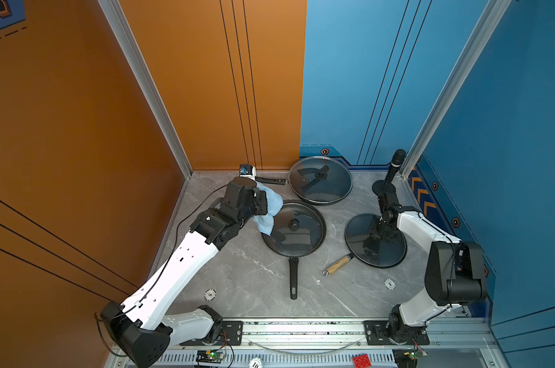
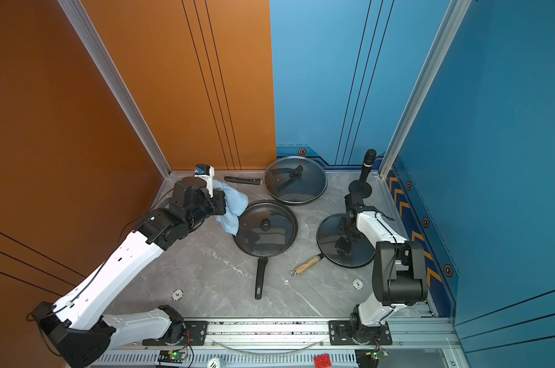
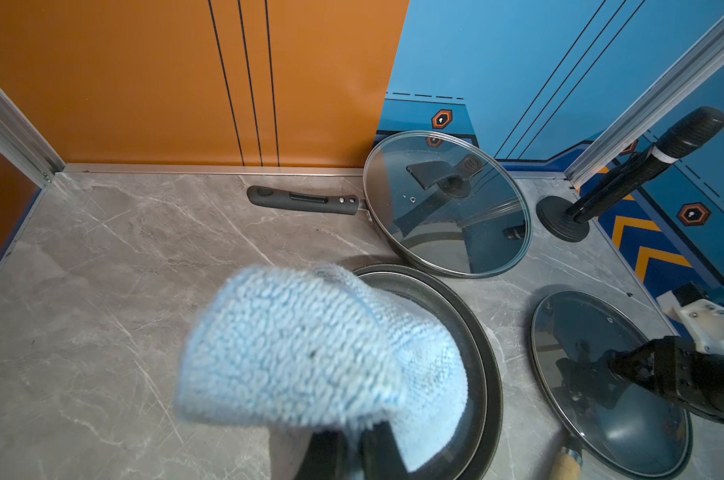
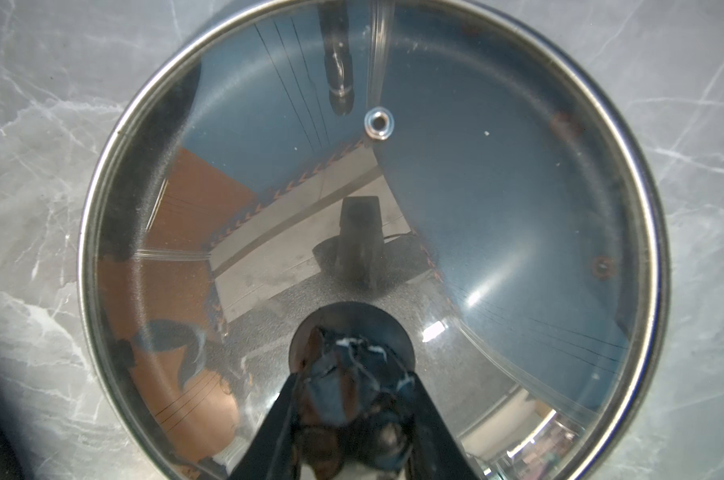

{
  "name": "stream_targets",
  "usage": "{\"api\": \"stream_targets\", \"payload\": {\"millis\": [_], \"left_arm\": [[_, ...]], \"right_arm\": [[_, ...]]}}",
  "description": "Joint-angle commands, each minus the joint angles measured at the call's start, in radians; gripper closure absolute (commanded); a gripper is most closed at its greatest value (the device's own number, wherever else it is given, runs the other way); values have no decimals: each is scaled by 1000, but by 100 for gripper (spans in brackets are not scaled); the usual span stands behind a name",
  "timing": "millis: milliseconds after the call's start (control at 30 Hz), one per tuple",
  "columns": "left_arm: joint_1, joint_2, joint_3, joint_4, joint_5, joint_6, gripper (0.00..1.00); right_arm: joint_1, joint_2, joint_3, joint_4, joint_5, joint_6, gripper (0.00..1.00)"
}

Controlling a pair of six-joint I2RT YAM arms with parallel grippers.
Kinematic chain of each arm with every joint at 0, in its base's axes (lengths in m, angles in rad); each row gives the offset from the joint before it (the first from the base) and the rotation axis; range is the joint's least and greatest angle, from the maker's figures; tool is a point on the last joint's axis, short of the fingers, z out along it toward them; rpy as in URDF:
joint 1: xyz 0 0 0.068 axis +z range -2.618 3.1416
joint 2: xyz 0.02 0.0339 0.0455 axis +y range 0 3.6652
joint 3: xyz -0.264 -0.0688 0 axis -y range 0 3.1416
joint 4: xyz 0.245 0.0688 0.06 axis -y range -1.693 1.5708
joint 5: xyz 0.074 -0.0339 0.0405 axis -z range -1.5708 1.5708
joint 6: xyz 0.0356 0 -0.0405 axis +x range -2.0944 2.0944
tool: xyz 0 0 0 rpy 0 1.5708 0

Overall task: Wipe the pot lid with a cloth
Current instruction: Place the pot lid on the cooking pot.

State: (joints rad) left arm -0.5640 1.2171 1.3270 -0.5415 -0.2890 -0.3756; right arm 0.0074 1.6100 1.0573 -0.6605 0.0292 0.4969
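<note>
Right wrist cam: right end effector [image 4: 354, 386] clamped on glass pot lid [image 4: 518, 216] by knob [image 4: 352, 332]; top views hide just the knob. Left end effector [image 3: 352, 446] grips cloth [image 3: 293, 345].

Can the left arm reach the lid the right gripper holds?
Probably yes: only the low middle pan lies between the cloth in the left gripper and that lid; the right gripper covers just its knob.

The cloth [image 3: 293, 349] is blurred in the left wrist view and covers the tips of the left hand [image 3: 352, 451], cut by the picture's edge. In the right wrist view the right hand [image 4: 354, 399] hides most of the knob [image 4: 347, 328] of the pot lid [image 4: 497, 208], whose rim is cut too.
</note>
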Motion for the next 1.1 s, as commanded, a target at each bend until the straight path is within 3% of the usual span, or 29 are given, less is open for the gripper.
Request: {"api": "stream_targets", "payload": {"millis": [0, 833, 967, 1067], "left_arm": [[-8, 9, 11, 4, -5, -8, 100], [-8, 23, 17, 5, -7, -3, 100], [-8, 31, 23, 5, -2, -3, 100], [-7, 32, 24, 5, -6, -2, 100]], "right_arm": [[5, -38, 39, -14, 10, 1, 92], [12, 35, 26, -13, 25, -13, 93], [16, 57, 24, -11, 19, -11, 84], [17, 60, 20, -13, 27, -6, 71]]}}
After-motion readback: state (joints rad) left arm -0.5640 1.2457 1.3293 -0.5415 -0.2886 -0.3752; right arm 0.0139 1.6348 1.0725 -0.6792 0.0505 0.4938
